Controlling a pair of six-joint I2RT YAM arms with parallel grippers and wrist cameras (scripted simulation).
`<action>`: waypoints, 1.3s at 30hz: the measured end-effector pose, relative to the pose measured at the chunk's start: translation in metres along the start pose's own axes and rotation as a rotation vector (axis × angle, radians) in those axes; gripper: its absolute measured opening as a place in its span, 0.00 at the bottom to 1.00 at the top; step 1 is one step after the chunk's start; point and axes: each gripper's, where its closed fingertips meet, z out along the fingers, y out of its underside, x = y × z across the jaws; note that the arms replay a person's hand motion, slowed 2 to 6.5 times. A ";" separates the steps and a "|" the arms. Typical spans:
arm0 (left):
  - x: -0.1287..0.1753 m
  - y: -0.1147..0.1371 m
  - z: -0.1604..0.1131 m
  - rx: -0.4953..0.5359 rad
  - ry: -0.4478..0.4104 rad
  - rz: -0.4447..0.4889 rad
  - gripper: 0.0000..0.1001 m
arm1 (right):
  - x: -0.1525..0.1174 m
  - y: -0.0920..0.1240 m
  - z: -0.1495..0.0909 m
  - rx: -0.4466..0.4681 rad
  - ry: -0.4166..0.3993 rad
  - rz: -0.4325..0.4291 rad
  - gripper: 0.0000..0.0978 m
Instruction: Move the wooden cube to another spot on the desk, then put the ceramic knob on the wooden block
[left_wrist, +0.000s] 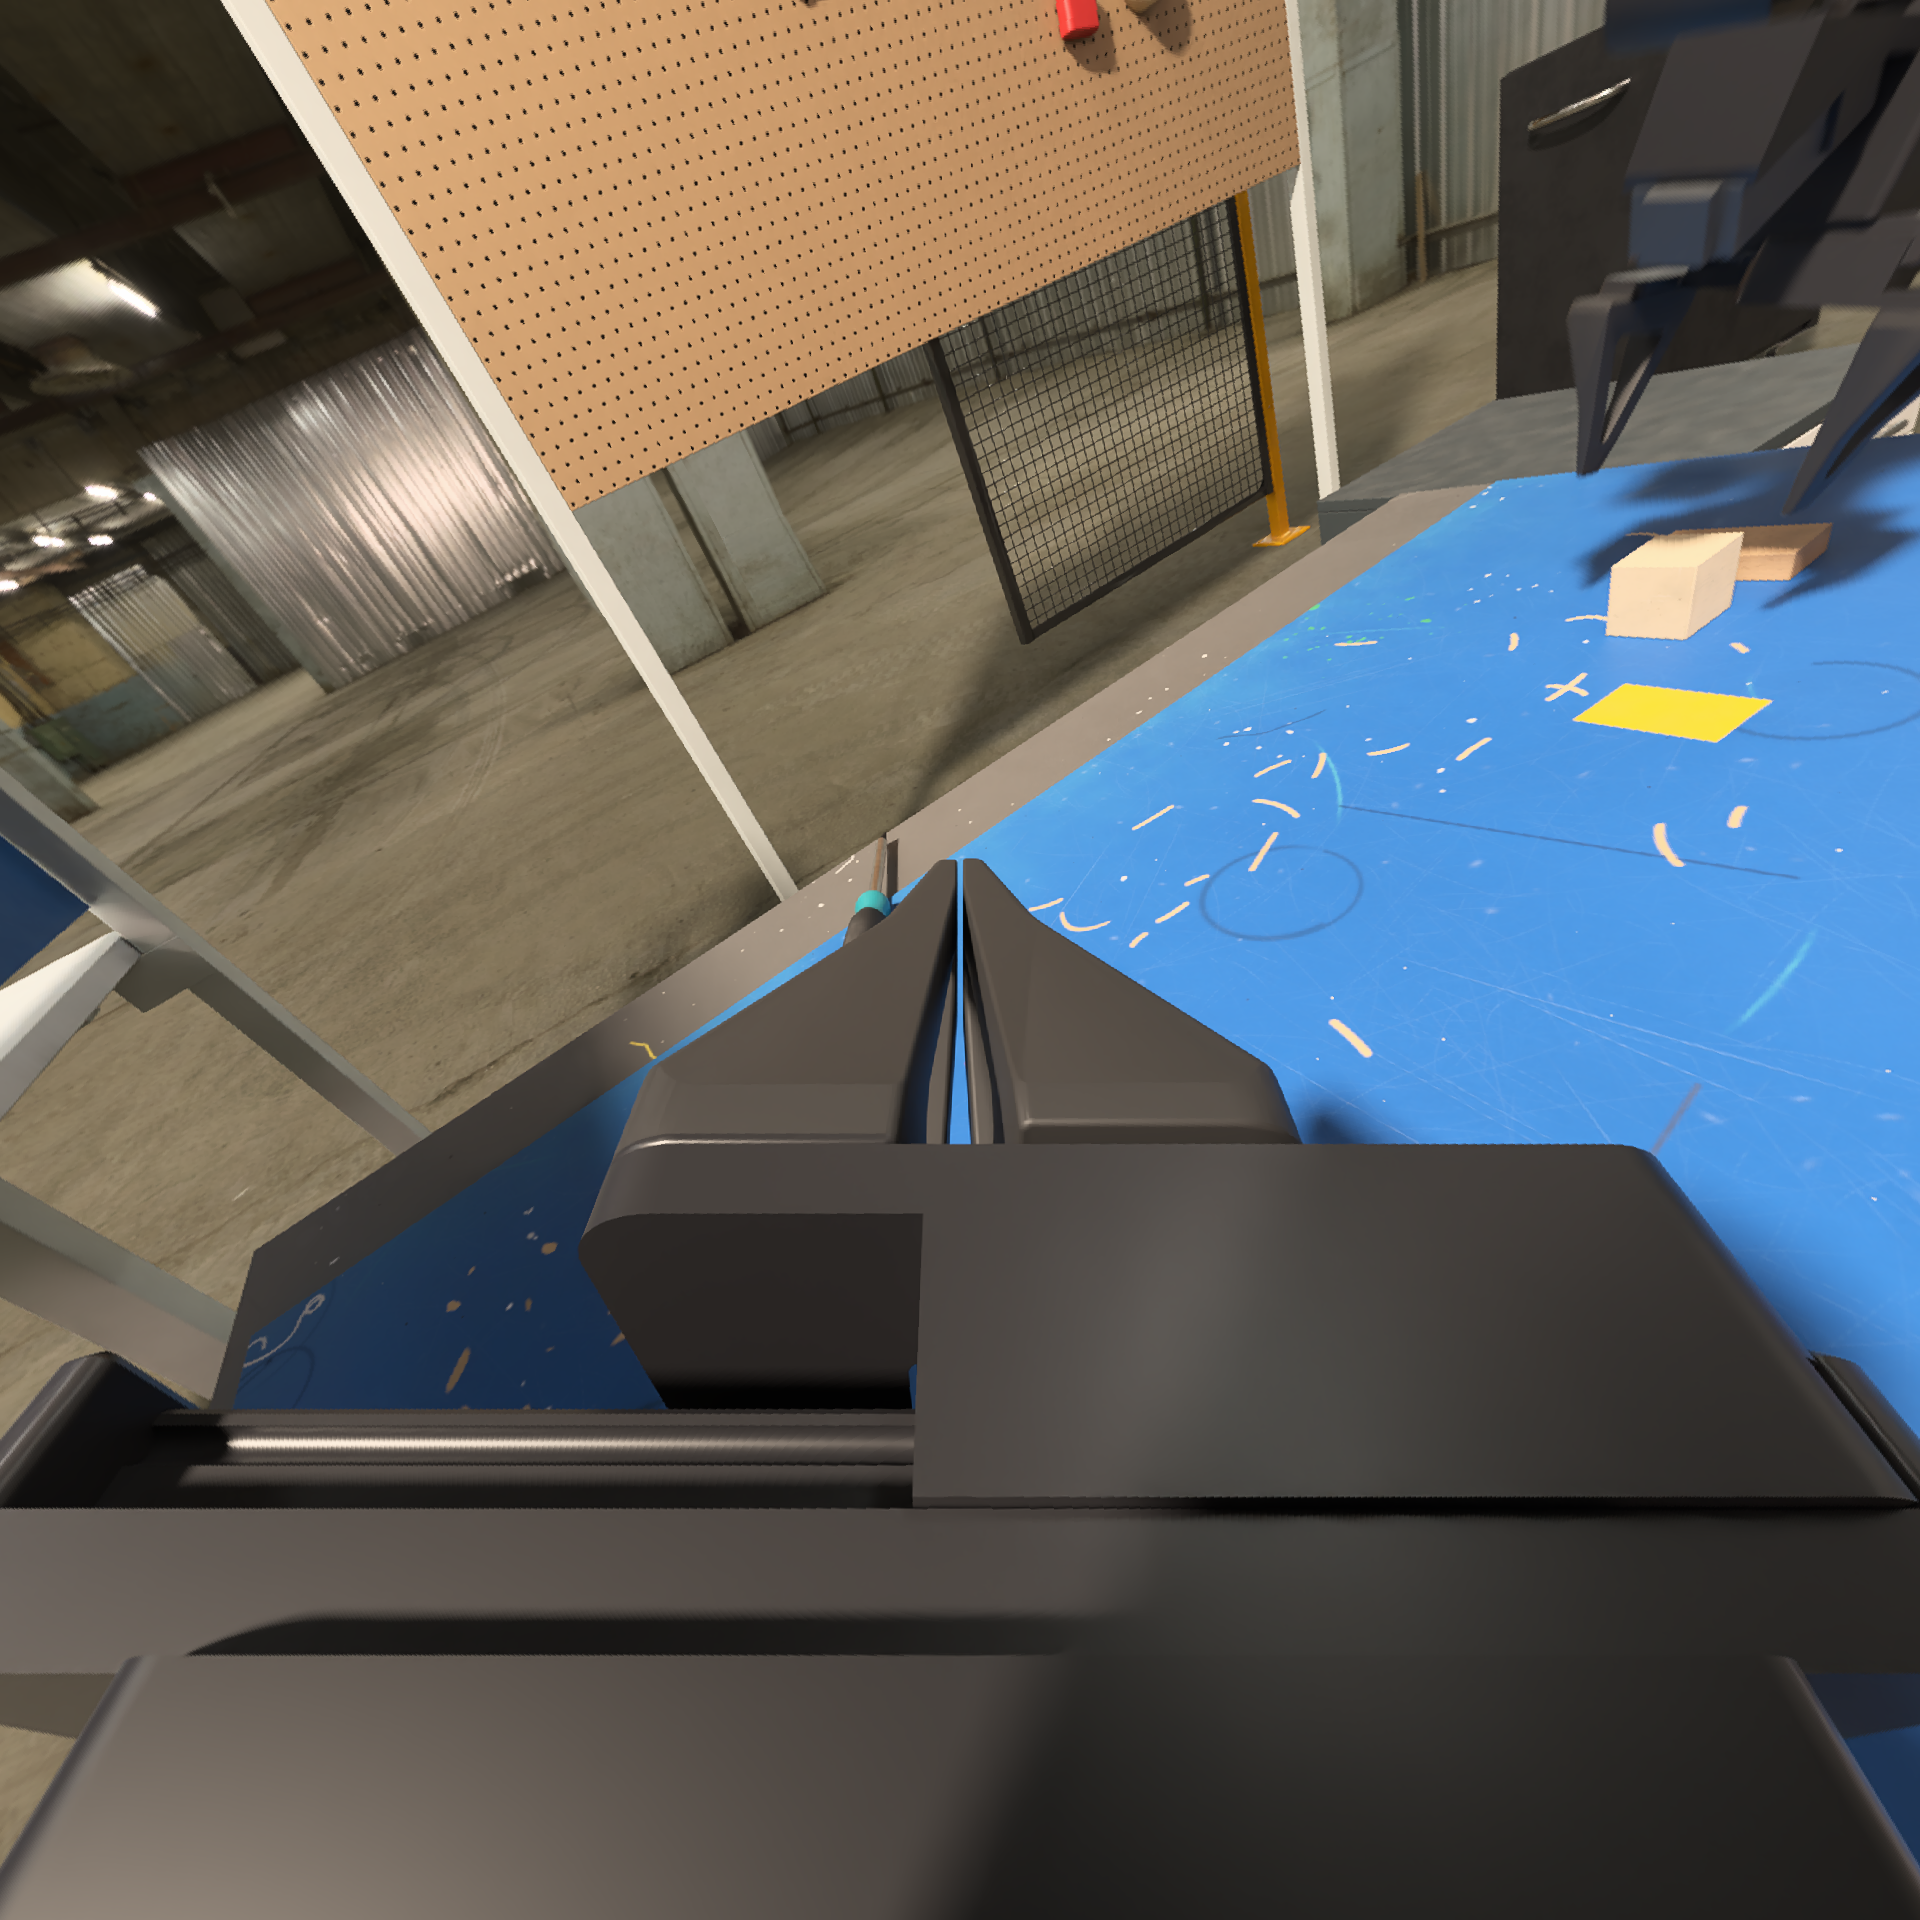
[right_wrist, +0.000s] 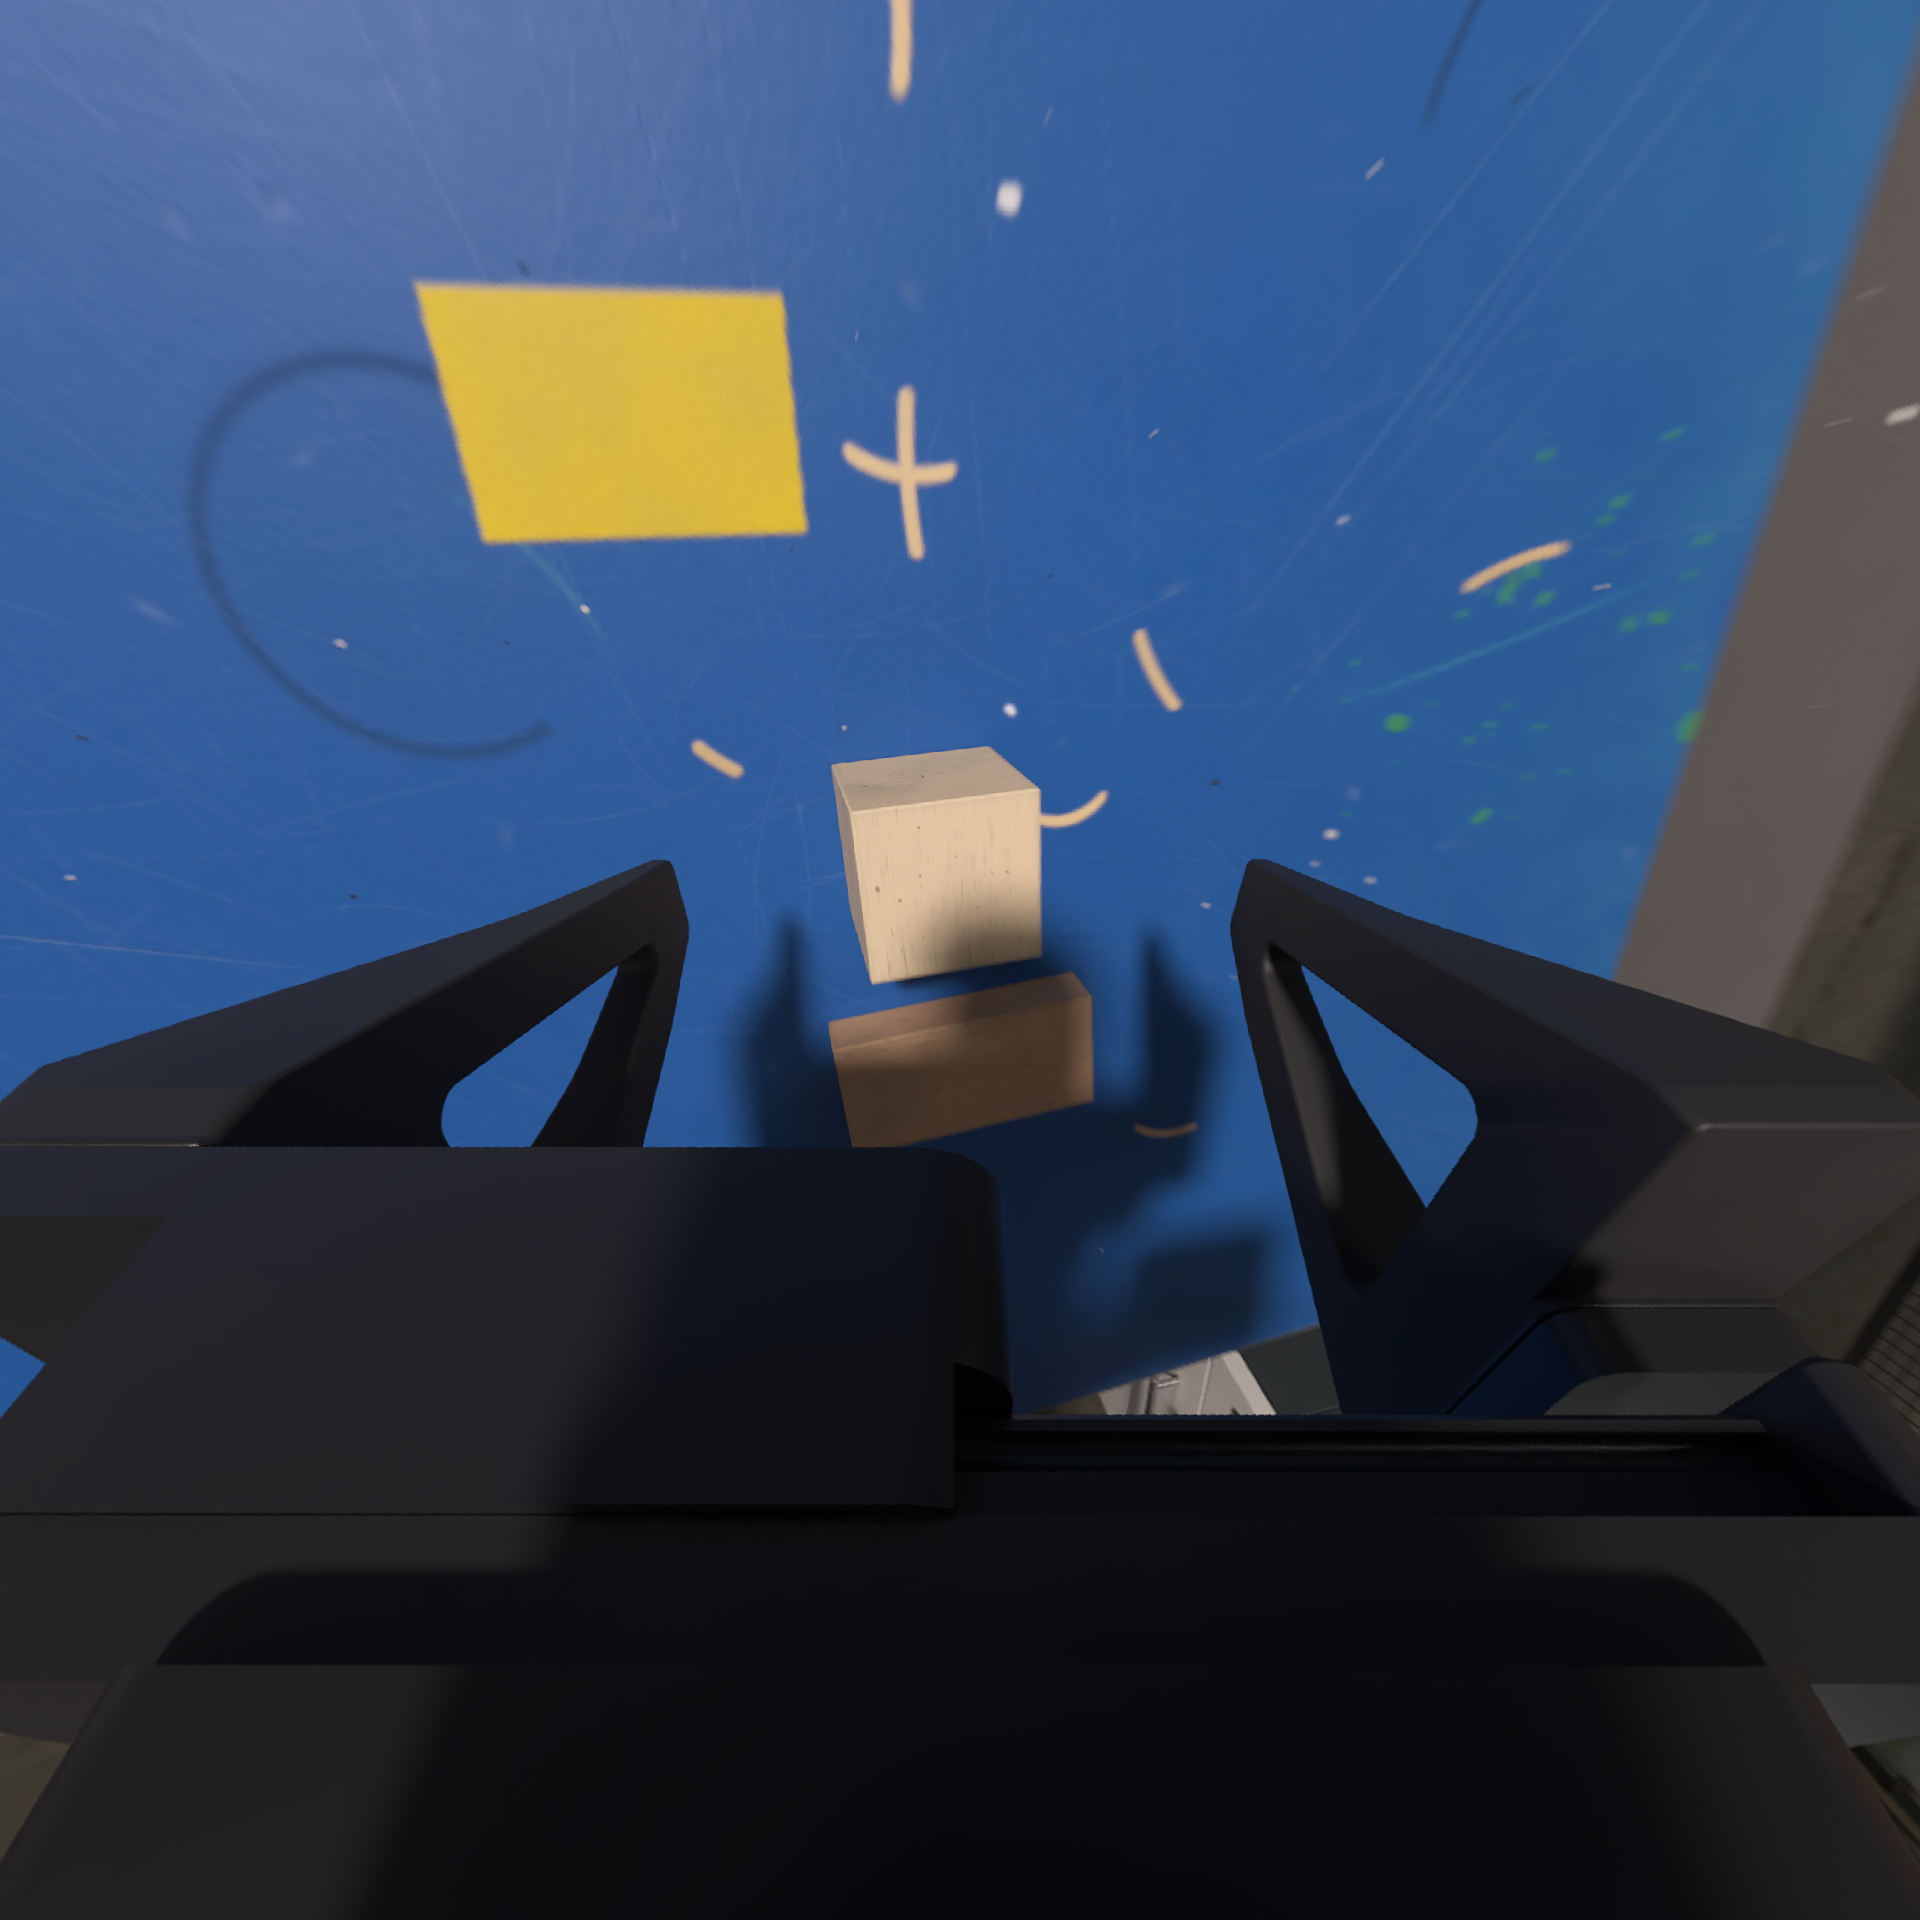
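A pale wooden cube (right_wrist: 940, 862) stands on the blue desk mat, touching or just in front of a darker flat wooden block (right_wrist: 961, 1055). Both also show in the left wrist view, cube (left_wrist: 1668, 582) and block (left_wrist: 1782, 549). My right gripper (right_wrist: 956, 883) is open and empty, hovering above them with the cube between its fingers' line of sight; it shows in the left wrist view (left_wrist: 1745, 457) above the cube. My left gripper (left_wrist: 958, 873) is shut and empty, low near the desk's far edge. No ceramic knob is in view.
A yellow square patch (right_wrist: 618, 410) lies on the mat (left_wrist: 1455, 987) beyond the cube. A teal-collared tool (left_wrist: 871, 899) lies at the desk edge by my left fingertips. A pegboard (left_wrist: 779, 208) stands behind the desk. Wood shavings are scattered on the mat.
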 end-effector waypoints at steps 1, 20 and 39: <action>0.000 0.000 0.000 0.000 0.000 0.000 0.01 | 0.000 -0.004 -0.011 0.015 0.026 -0.004 0.90; -0.001 -0.007 -0.002 0.026 -0.008 -0.006 0.01 | -0.123 -0.181 -0.099 0.398 0.097 -0.062 0.74; -0.011 -0.022 -0.016 0.093 -0.029 -0.027 0.01 | -0.245 -0.341 -0.007 0.618 -0.102 0.081 0.94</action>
